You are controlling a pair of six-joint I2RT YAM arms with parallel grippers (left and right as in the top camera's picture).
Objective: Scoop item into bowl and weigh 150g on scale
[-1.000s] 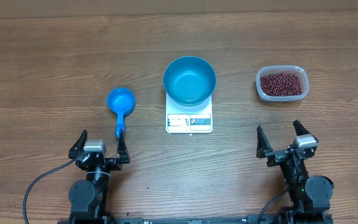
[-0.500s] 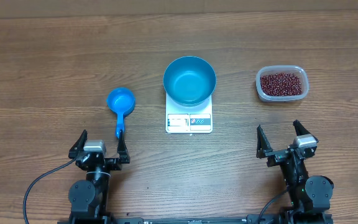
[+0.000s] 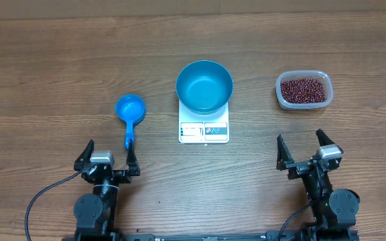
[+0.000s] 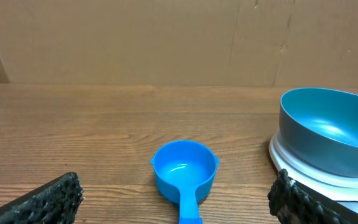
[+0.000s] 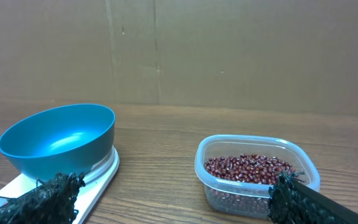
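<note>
An empty blue bowl (image 3: 204,86) stands on the white scale (image 3: 204,130) at the table's middle. Red-brown beans (image 3: 303,90) fill a clear plastic tub (image 3: 280,96) to the right. A small blue scoop (image 3: 130,112) lies left of the scale, handle toward me. My left gripper (image 3: 108,156) is open near the front edge, just below the scoop's handle, holding nothing. My right gripper (image 3: 308,150) is open at the front right, below the tub. The left wrist view shows the scoop (image 4: 184,175) and bowl (image 4: 331,127). The right wrist view shows bowl (image 5: 58,138) and beans (image 5: 248,167).
A brown cardboard wall (image 4: 166,40) stands behind the wooden table (image 3: 59,67). Black cables (image 3: 42,197) run from the arm bases at the front edge.
</note>
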